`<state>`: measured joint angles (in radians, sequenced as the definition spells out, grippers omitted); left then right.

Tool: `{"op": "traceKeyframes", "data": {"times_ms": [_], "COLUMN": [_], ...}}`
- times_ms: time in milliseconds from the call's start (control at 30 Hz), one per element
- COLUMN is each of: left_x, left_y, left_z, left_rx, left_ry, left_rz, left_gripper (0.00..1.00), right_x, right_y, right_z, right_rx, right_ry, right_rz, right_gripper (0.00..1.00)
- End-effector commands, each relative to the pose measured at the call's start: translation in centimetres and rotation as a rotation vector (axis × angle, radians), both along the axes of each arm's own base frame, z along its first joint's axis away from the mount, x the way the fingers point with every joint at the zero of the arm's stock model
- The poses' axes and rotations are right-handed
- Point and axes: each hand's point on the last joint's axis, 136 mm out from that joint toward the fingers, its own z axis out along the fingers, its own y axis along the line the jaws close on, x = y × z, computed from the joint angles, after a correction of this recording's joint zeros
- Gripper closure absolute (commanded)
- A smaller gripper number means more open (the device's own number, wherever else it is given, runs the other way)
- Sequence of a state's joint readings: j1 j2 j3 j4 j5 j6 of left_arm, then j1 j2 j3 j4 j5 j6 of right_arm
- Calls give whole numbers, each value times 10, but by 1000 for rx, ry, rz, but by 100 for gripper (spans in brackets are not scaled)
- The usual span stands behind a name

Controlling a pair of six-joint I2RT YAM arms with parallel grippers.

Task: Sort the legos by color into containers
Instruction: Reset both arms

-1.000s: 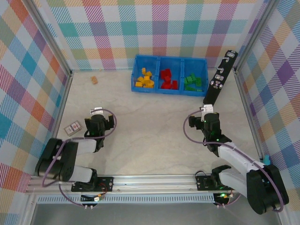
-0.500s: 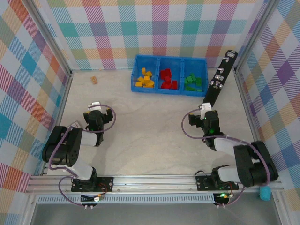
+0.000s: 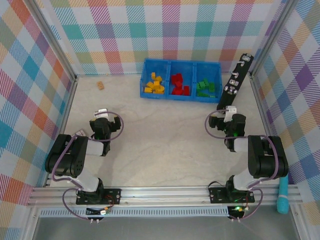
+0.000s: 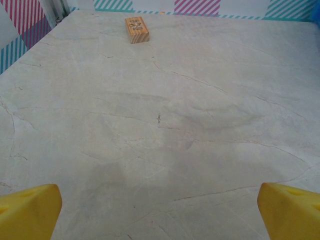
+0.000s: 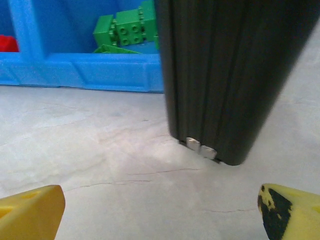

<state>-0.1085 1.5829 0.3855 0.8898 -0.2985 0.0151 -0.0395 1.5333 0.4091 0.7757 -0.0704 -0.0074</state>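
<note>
Right end effector (image 5: 160, 210) faces black post (image 5: 235, 75), green legos (image 5: 127, 31).

The left arm (image 3: 75, 160) and right arm (image 3: 262, 160) are built of glossy black rounded links with a pale grey segment above each black bolted base plate (image 3: 97, 194), and a looped mauve-grey cable (image 3: 121, 127) runs along each wrist. The left gripper (image 4: 160, 215) and right gripper (image 5: 160, 210) carry yellow wedge-shaped finger pads (image 4: 30, 212); one pad of the right gripper bears black scuff marks.
</note>
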Motion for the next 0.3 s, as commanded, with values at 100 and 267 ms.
{"op": "traceKeyframes", "data": {"times_ms": [100, 267], "left_x": [5, 3], "left_y": [0, -1], "left_z": [4, 6], "left_rx": [-23, -18], "left_ry": [-7, -22], "left_rz": [-3, -2], "left_gripper": [0, 0], "right_x": [5, 5], "right_y": [12, 12], "right_z": [13, 13], "right_rx": [38, 38], "right_ry": [-47, -49], "right_rz": [45, 45], "right_gripper": [1, 1]}}
